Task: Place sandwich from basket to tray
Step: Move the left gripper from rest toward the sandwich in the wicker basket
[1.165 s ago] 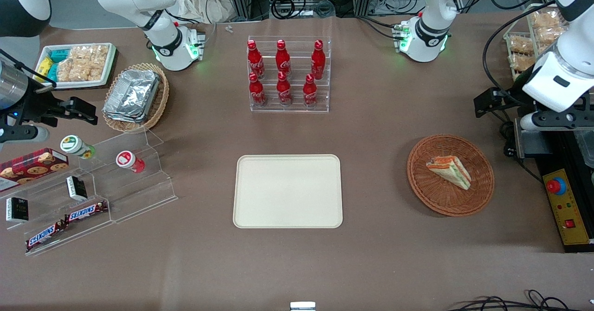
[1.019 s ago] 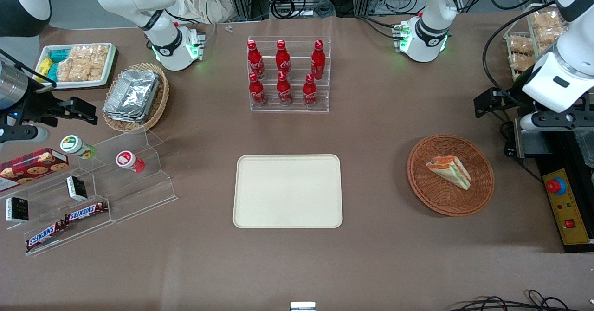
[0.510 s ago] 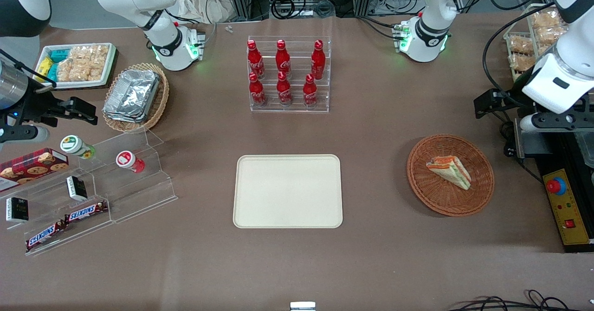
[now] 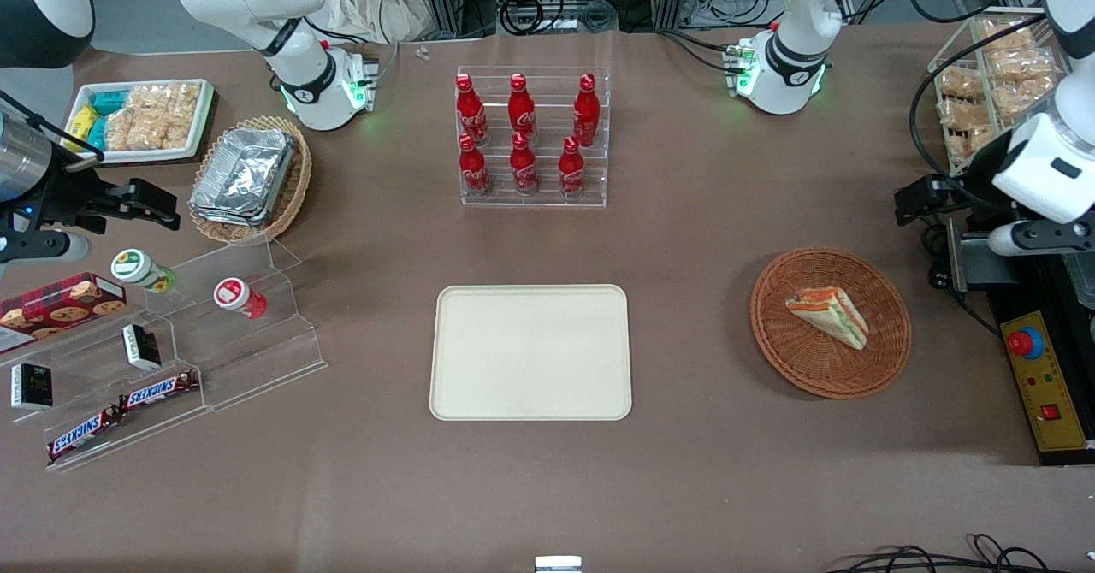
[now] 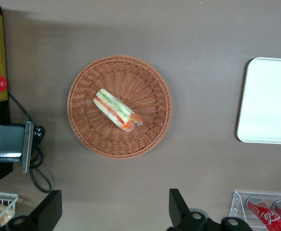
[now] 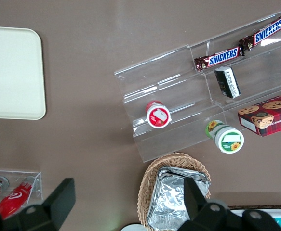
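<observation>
No object moved yet. Small triangular white-bread sandwich [image 4: 827, 317] with orange and green filling lies in the round reddish-brown wicker basket [image 4: 881, 359]. Large cream rectangular tray [image 4: 530, 352] sits bare, well apart from the basket toward the parked arm's end. Left gripper [image 5: 112, 211] hangs high behind the basket, fingers spread wide, holding nothing. Acrylic rack of red bottles [image 4: 532, 138] stands farther from the camera than the basket; judged no obstacle.

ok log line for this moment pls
phase: approach | gripper: open, above table, off the basket | sandwich: in basket | tray: bare | grasp: not yet
</observation>
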